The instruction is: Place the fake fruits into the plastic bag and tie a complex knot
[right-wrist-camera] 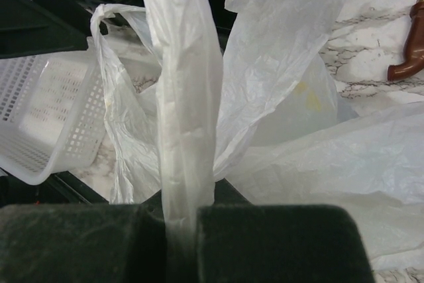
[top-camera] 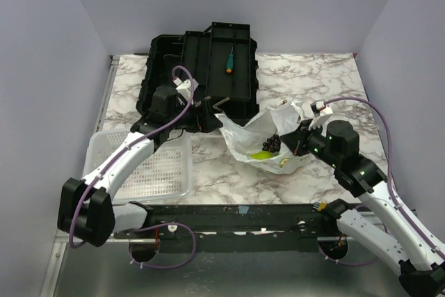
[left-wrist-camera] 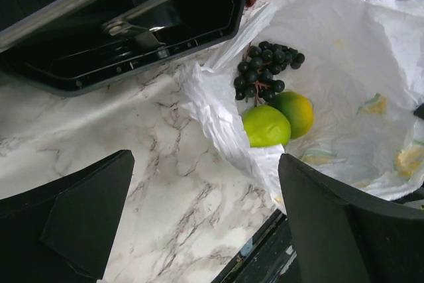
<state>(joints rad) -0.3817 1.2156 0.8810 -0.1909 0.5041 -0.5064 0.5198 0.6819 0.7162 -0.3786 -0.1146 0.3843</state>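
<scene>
The right gripper (right-wrist-camera: 182,215) is clenched on a twisted strip of the bag's handle (right-wrist-camera: 189,97), which runs straight up the middle of its wrist view from between the two dark fingers. The rest of the bag (right-wrist-camera: 291,64) spreads loosely behind and to the right of that strip.

In the overhead view the bag (top-camera: 259,135) lies open at center right on the marble table (top-camera: 313,81), with the right gripper (top-camera: 300,138) at its right edge.

The left gripper (left-wrist-camera: 205,230) is spread wide and grasps nothing. Its fingers (left-wrist-camera: 66,217) fill the lower corners of its wrist view, above bare marble just left of the bag's crumpled rim.

The fruits (left-wrist-camera: 266,126) lie inside the bag, right of center: two yellow-green round ones touching, with dark grapes (left-wrist-camera: 265,67) just above them.

A black toolbox (top-camera: 201,67) sits at the upper left, and a white basket (top-camera: 160,172) at the lower left.
</scene>
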